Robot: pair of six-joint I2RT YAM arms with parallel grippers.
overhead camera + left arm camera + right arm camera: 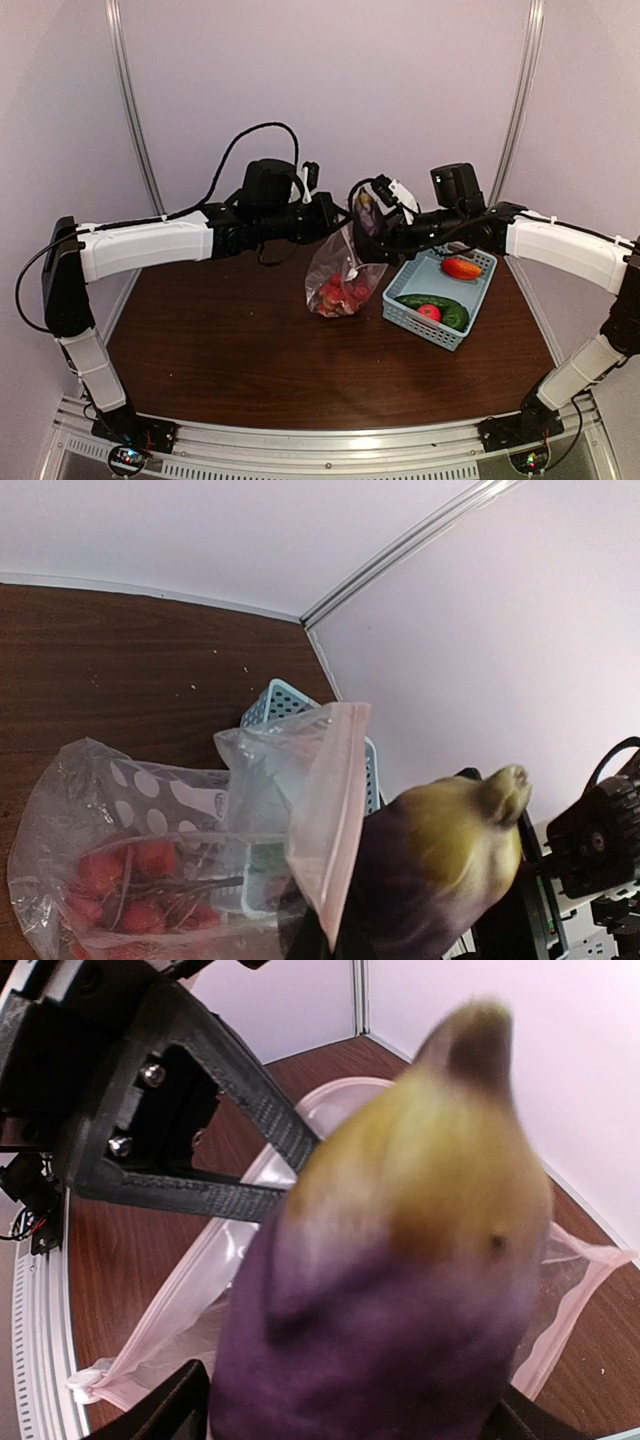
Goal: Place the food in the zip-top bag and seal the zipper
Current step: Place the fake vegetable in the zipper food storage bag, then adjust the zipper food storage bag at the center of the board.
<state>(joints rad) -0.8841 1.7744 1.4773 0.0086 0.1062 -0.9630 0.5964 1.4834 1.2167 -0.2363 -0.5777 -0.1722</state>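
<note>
Right gripper [372,220] clamps eggplant [400,1260] over bag [340,272] mouth; left gripper [337,220] pinches bag's rim.

A dark brown wood-grain table [250,370] fills the base of a small enclosed booth, its top catching a pale sheen near the front edge under soft, even light. Plain pale lilac walls [330,80] rise behind it and on both sides. Two slim silver metal strips mark the corners of the booth, the left strip [133,120] and the right strip [522,100] leaning outward toward the top. A ribbed aluminium rail [330,447] runs along the near edge of the table. In the left wrist view, a thin white seam [150,588] lines the join between tabletop and wall.
</note>
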